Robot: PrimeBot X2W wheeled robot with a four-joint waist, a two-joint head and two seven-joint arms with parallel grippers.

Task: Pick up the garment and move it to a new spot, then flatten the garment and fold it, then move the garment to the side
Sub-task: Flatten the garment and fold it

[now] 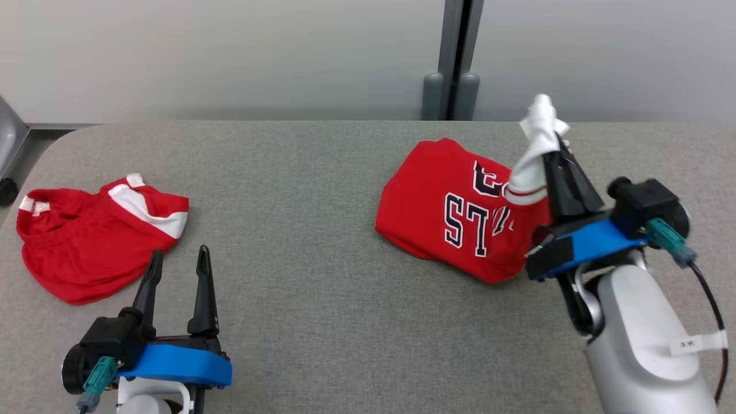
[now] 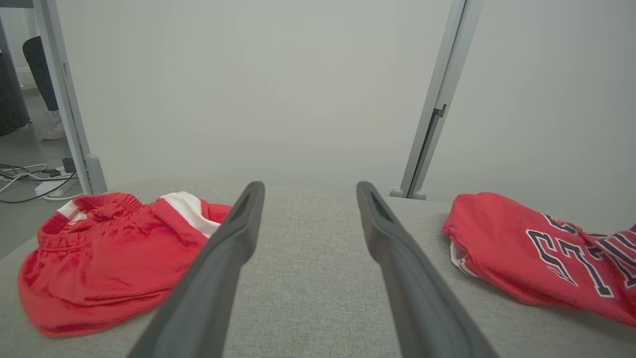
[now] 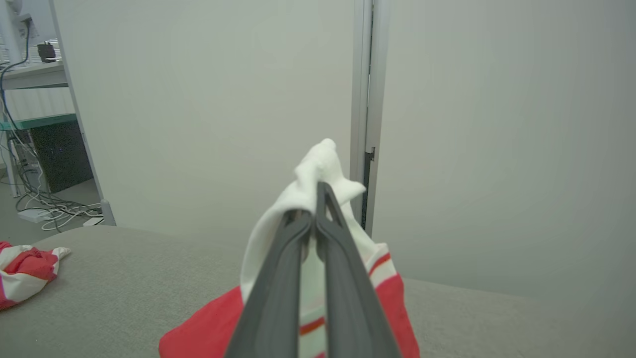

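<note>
Currently, the task stands at its first step: the pick-up is begun but not complete. The right end effector is closed fully on the white sleeve of the red jersey and holds that portion raised above the counter. The bulk of the jersey lies on the counter, at the right side and toward the far edge.

The left end effector stands at the near left with its fingers fully apart and holds nothing. It is just beside the red shorts, a separate item at the far-left part of the counter. No fingertip touches them.

Remaining steps, as judged from the present layout:
- Lift the jersey clear and set it at a new spot.
- Flatten it.
- Fold it.
- Move it to the side.

Condition of the jersey: crumpled and doubled over on itself, not flat. The fabric is red with dark, white-outlined lettering. The letters "ST" and part of a numeral are visible, and the rest is hidden in folds. The gripped sleeve is white with a red stripe near its cuff, and it bunches above the closed fingertips in the right wrist view.
</note>
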